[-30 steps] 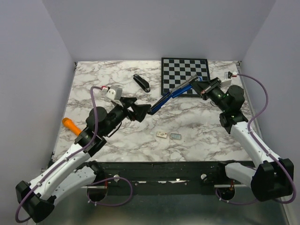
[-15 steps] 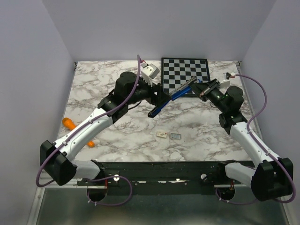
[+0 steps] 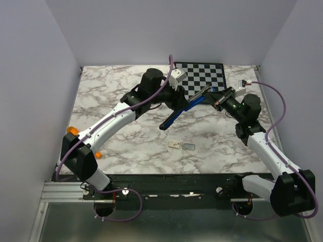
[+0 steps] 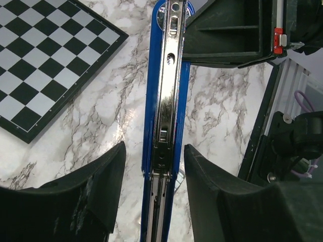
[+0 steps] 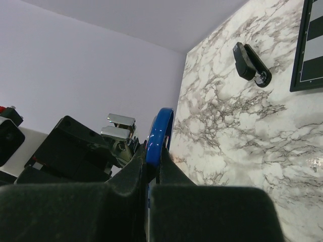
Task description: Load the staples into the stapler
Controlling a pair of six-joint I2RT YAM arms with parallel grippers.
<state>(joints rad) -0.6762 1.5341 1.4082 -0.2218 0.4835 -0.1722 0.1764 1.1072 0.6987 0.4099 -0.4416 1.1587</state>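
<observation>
The right gripper (image 3: 215, 96) is clamped on the far end of the blue stapler (image 3: 169, 117), holding it above the marble table (image 3: 101, 91). The right wrist view shows its fingers (image 5: 126, 176) pressed tight against the blue body (image 5: 160, 126). From that grip the stapler slopes toward 7 o'clock in the top view, its lower tip near the table's middle.

The left gripper (image 3: 180, 104) reaches in from 9 o'clock and straddles the stapler about halfway along. In the left wrist view its fingers (image 4: 103, 189) stand apart – one on each side of the opened stapler (image 4: 169, 75), with a gap on both sides – and the chrome magazine faces the camera.

The staples (image 3: 189, 146) lie flat on the table at about 5 o'clock from the stapler's lower tip, apart from both grippers. A small white box (image 3: 175, 145) sits just beside them at 9 o'clock.

A checkerboard (image 3: 204, 74) lies at the far edge, at 12 o'clock from the stapler. A black stapler (image 5: 251, 63) rests on the marble near the board's left edge. An orange thing (image 3: 72, 131) lies near the left edge, partly hidden by the left arm.
</observation>
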